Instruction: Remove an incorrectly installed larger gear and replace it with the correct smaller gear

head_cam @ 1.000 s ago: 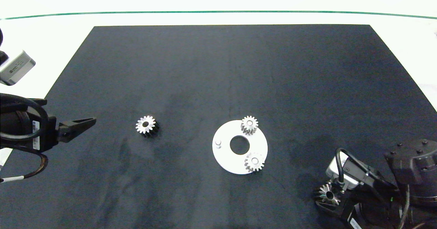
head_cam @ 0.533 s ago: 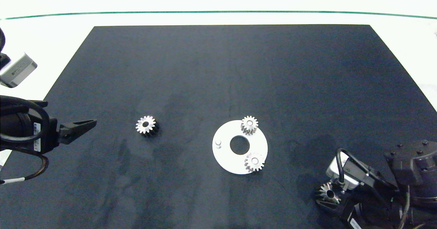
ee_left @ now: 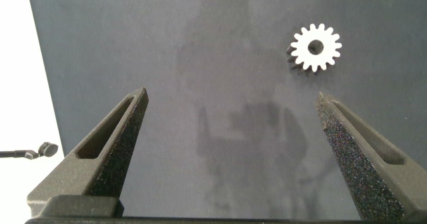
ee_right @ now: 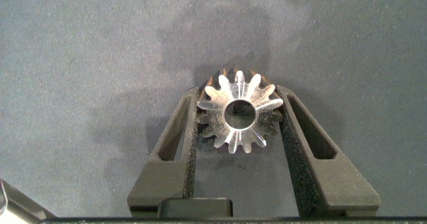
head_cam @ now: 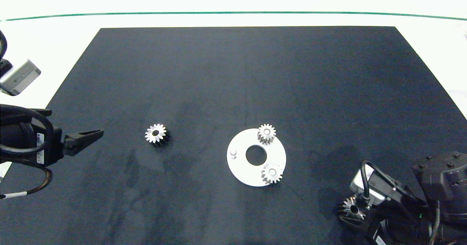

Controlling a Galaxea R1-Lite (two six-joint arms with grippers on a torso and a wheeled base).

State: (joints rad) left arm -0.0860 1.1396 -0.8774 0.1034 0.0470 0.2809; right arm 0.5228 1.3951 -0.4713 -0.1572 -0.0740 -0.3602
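The larger gear, bright-faced with dark sides, sits between the fingers of my right gripper, which is shut on it low over the mat's near right corner. A white round plate carries two smaller gears on pegs, and one bare peg. A third smaller gear lies loose on the mat left of the plate. My left gripper is open at the mat's left side, short of that gear, with nothing in it.
A black mat covers most of the white table. A green line runs along the far side. The plate has a round hole in its middle.
My right gripper has barely moved with the larger gear in it. The left arm has barely moved.
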